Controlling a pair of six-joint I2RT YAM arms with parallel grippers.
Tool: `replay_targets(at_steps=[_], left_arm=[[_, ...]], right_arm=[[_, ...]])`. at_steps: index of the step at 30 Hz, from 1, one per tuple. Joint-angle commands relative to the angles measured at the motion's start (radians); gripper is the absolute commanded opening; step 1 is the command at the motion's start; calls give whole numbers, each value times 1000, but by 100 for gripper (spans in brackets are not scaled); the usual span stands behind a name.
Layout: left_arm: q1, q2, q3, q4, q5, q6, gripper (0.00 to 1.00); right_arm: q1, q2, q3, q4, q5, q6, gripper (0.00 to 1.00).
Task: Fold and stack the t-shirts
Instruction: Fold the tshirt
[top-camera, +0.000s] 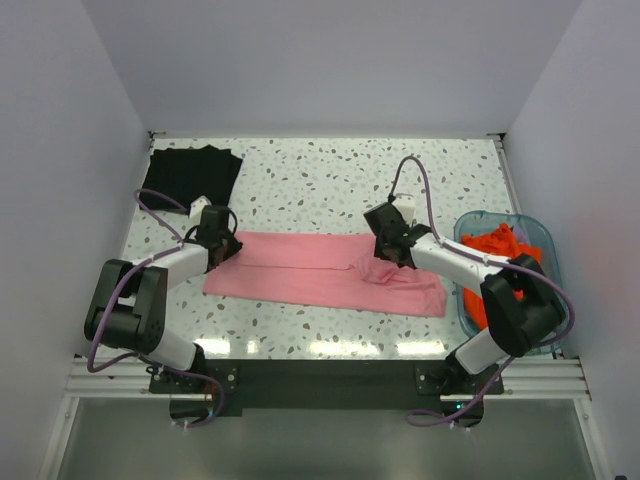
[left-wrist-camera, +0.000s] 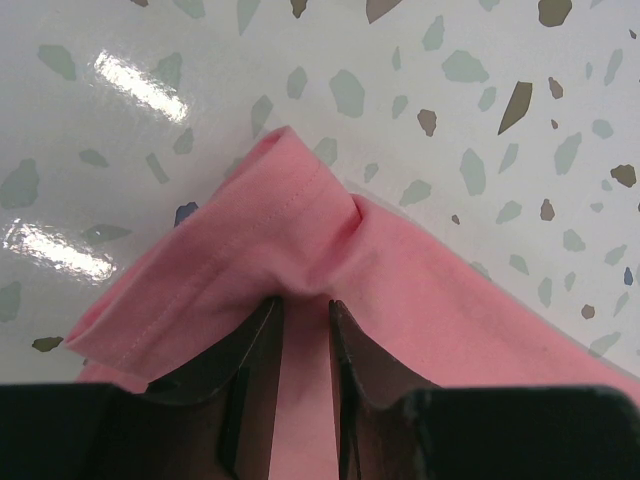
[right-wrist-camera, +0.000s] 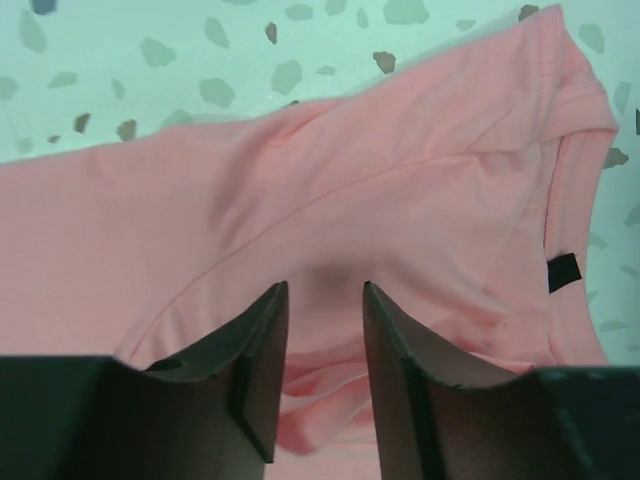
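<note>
The pink t-shirt (top-camera: 310, 268) is pinched at one end by the left claw (left-wrist-camera: 300, 302); near the other end, the right claw (right-wrist-camera: 325, 290) is closing, empty.

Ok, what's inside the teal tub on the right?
Crumpled orange-red t-shirts. The right arm covers the near part of the tub, and anything under them is hidden.

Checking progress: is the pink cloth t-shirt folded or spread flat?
Partly folded: the pink cloth t-shirt lies as a long narrow band, its edges doubled over.
</note>
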Motion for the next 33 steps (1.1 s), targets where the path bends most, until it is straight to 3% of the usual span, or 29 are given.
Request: replay_targets(at_steps=[1,4,10,18,25,33], left_arm=[[4,-9,-22,-6,23,2,30],[4,-10,-21,-8,25,0,30],[4,-13,-22,-8,22,3,30],[4,-13,-29,-3,22,0,30],[5,-10,-33,0,23,0,30],[4,-18,-29,-1,25,-3,29]], right_arm=[[-2,30,24,-26,-12,-40,37],[-2,30,-9,-24,-15,-20,22],[-1,-58,-115,-9,-49,8,12],[30,-211,-207,-32,-110,38,11],[53,-229,-240,-17,-176,58,11],[59,-263,-166,-116,-39,31,15]])
